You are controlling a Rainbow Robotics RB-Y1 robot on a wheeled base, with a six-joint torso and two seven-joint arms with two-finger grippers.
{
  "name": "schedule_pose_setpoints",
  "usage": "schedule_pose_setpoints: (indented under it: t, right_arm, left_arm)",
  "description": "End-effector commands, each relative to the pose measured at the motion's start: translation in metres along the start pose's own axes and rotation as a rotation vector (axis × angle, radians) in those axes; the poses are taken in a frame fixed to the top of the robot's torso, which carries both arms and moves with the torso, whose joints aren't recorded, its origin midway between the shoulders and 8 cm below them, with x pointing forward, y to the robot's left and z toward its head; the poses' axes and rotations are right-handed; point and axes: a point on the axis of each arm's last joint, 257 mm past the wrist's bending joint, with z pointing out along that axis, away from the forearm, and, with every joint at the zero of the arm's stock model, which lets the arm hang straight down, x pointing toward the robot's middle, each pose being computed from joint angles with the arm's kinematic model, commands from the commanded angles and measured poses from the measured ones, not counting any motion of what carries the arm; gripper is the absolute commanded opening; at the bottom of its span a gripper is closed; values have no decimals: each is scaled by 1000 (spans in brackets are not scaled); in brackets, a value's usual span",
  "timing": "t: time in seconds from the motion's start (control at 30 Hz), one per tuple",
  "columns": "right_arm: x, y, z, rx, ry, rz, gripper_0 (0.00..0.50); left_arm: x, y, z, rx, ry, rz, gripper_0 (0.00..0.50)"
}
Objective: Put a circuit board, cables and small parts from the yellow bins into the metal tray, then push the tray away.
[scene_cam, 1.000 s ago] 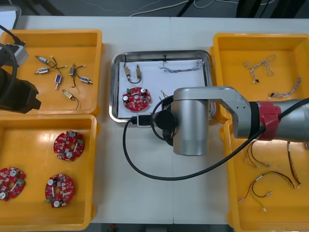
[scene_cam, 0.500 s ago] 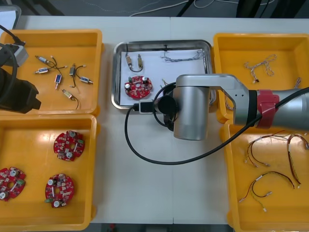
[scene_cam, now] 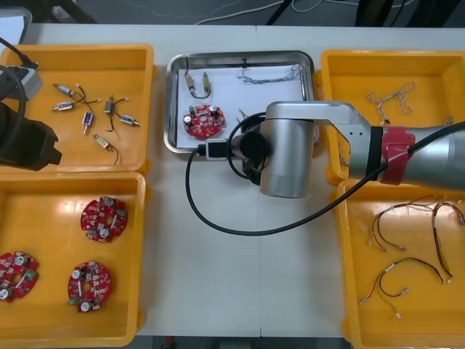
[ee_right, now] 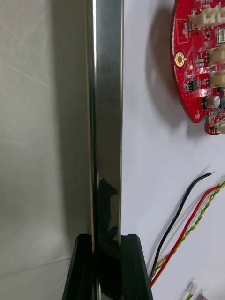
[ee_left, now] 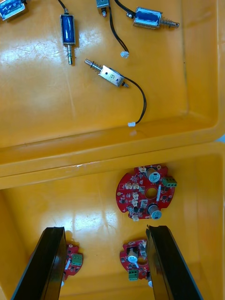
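The metal tray (scene_cam: 172, 109), white inside, lies far on the table between the bins. It holds a round red circuit board (scene_cam: 203, 121), small metal parts (scene_cam: 197, 86), a twisted blue and white cable (scene_cam: 272, 74) and, in the right wrist view, red and yellow cable (ee_right: 187, 229) beside a black one. My right arm (scene_cam: 287, 156) hangs over the tray's near rim. My right gripper (ee_right: 108, 267) is shut on that shiny rim (ee_right: 107, 117), with the board (ee_right: 201, 61) just inside. My left gripper (ee_left: 105, 267) is open above the left bins.
Left far yellow bin (scene_cam: 142, 65) holds small metal parts (scene_cam: 87, 116); left near bin (scene_cam: 138, 240) holds three red boards (scene_cam: 103, 218). Right bins (scene_cam: 330, 80) hold loose cables (scene_cam: 407, 269). The left arm (scene_cam: 22, 138) is parked at the left edge.
The tray has slid away toward the table's far edge, with my right gripper following on its near rim. The left arm has not moved.
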Motion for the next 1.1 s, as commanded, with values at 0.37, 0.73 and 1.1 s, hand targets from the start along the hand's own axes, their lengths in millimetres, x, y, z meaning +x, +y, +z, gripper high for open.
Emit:
schedule_pose_setpoints:
  t: [0.37,0.73,1.1]
  right_arm:
    - [-27,-57,4,106,-97,-74,0]
    - [-31,-86,6,156,-128,-102,0]
    - [-35,-102,7,183,-146,-102,0]
  left_arm:
    - [-1,19,-12,-57,-21,46,500]
    - [-1,19,-12,-57,-21,46,500]
    - [-1,19,-12,-57,-21,46,500]
